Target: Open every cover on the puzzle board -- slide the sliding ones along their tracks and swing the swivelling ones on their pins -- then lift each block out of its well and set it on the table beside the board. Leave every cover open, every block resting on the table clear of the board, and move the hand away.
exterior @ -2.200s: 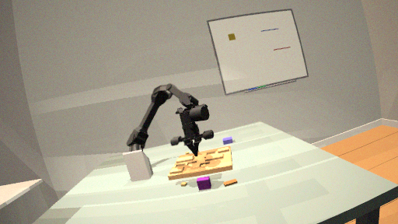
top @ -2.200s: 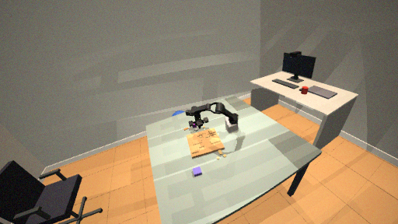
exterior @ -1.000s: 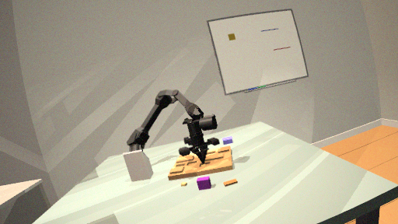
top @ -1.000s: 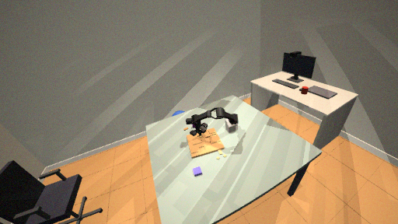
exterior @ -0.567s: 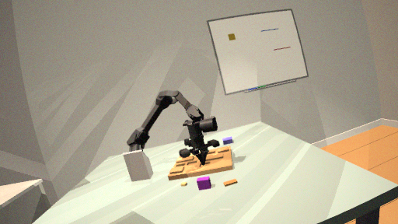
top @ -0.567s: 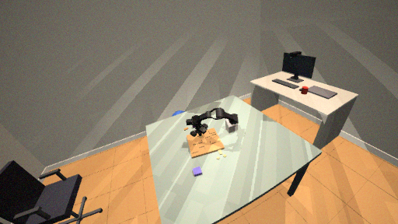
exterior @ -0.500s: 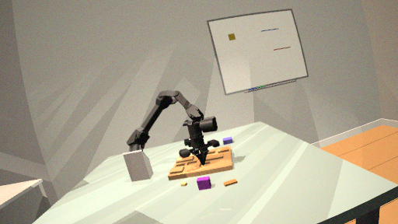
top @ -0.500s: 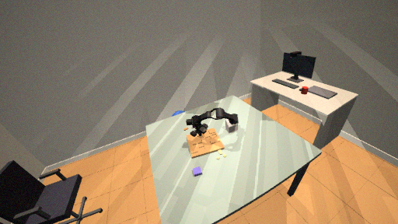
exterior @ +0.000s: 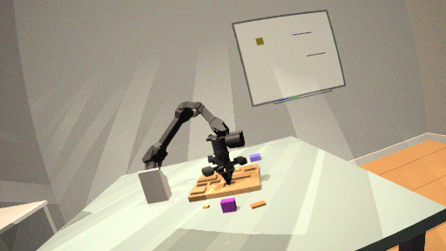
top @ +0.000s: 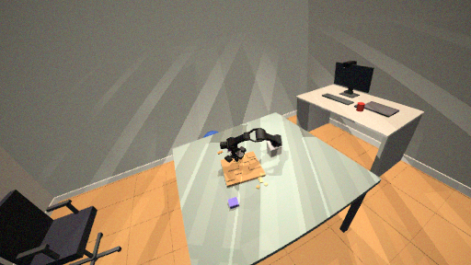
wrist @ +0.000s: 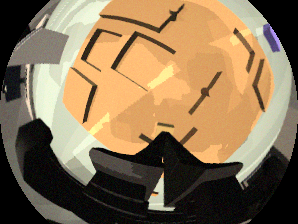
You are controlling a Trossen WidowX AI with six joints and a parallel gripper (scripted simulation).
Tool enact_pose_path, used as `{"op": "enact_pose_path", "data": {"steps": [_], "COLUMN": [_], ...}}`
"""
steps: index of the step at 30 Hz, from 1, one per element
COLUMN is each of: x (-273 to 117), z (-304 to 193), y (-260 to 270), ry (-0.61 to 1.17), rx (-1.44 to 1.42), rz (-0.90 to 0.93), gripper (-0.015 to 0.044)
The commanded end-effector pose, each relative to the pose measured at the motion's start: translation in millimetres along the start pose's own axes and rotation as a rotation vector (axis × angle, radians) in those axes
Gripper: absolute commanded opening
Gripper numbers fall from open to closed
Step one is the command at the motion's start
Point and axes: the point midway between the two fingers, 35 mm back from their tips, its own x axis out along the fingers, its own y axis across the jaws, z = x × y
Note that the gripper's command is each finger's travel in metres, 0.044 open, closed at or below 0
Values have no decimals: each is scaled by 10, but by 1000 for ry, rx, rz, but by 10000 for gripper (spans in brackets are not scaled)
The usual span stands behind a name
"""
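The orange-tan puzzle board (top: 232,181) (exterior: 254,185) (wrist: 225,112) lies on the table, with dark-edged shapes on its face; which are covers or tracks, and how far any cover is open, I cannot tell. My gripper (exterior: 228,183) (wrist: 164,135) is shut and empty, tips down at or just above the board's face. A small pale tab (wrist: 165,128) shows just beyond the fingertips. A violet block (top: 233,202) (exterior: 255,157) (wrist: 271,38) rests on the table clear of the board. A magenta block (exterior: 228,205) stands on the table at the board's other side.
A small orange piece (top: 220,152) (exterior: 258,204) and a small yellow piece (exterior: 206,206) lie near the magenta block. More small pieces (top: 261,179) (top: 258,187) lie beside the board. A pale grey box (top: 274,149) (exterior: 154,186) stands by the arm's base.
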Motion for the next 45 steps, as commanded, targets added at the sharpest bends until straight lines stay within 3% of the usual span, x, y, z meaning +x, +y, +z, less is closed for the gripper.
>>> {"op": "enact_pose_path", "data": {"steps": [1,45], "x": [14,-66], "z": [22,3], "y": [-43,-12], "ry": [-4,-1], "rx": [-4,-4], "rz": [-5,-3], "gripper": [0,0]}}
